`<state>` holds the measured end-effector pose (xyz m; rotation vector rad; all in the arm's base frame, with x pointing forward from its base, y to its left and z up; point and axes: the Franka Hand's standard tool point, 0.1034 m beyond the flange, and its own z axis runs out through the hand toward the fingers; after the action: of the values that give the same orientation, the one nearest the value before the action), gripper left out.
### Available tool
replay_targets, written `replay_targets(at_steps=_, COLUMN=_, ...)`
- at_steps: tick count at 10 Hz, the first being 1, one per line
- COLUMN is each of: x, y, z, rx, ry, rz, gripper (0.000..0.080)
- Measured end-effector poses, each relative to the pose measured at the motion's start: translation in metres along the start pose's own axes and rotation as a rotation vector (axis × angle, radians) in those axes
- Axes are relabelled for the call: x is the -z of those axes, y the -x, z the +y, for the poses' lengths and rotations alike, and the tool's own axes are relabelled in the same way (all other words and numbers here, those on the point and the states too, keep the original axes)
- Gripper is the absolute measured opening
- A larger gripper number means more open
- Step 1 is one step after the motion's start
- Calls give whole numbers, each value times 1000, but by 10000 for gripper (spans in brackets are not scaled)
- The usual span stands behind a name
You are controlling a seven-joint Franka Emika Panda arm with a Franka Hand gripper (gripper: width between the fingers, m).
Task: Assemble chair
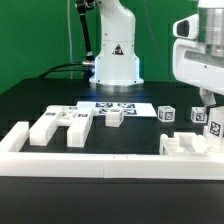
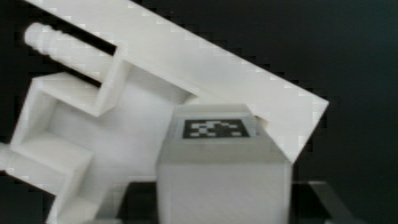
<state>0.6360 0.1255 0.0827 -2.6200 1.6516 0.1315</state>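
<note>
The chair is in loose white pieces. In the wrist view a white block [image 2: 222,160] with a square tag on its face stands between my gripper's [image 2: 226,205] dark fingers [image 2: 143,205], which sit close against both its sides. Behind the block lies a bigger white chair piece [image 2: 169,75] with a slanted panel and a frame opening. In the exterior view my gripper [image 1: 207,106] hangs at the right over the tagged block [image 1: 211,123], which stands by a chunky chair piece [image 1: 188,146]. I see no gap between fingers and block.
Other chair pieces [image 1: 60,126] lie at the exterior view's left, a small one [image 1: 113,117] in the middle and a tagged cube [image 1: 168,113] further right. The long white border rail [image 1: 100,160] runs along the front. The marker board [image 1: 116,105] lies before the robot base [image 1: 115,60].
</note>
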Motion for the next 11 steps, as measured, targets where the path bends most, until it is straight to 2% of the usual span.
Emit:
replay_targets(at_steps=1, x=0, y=0, z=0, rx=59, ry=0, rz=1, gripper=312)
replay_targets(at_steps=2, x=0, y=2, z=-1, rx=119, ry=0, rz=1, gripper=490)
replay_targets(at_steps=3, x=0, y=3, z=-2, rx=157, ry=-4, rz=2, gripper=614)
replay_targets(at_steps=7, x=-1, y=9, z=-5, rx=551, ry=-17, rz=13, gripper=648)
replay_targets(at_steps=11, x=-1, y=8, z=-5, rx=801, ry=-15, rz=15, gripper=649)
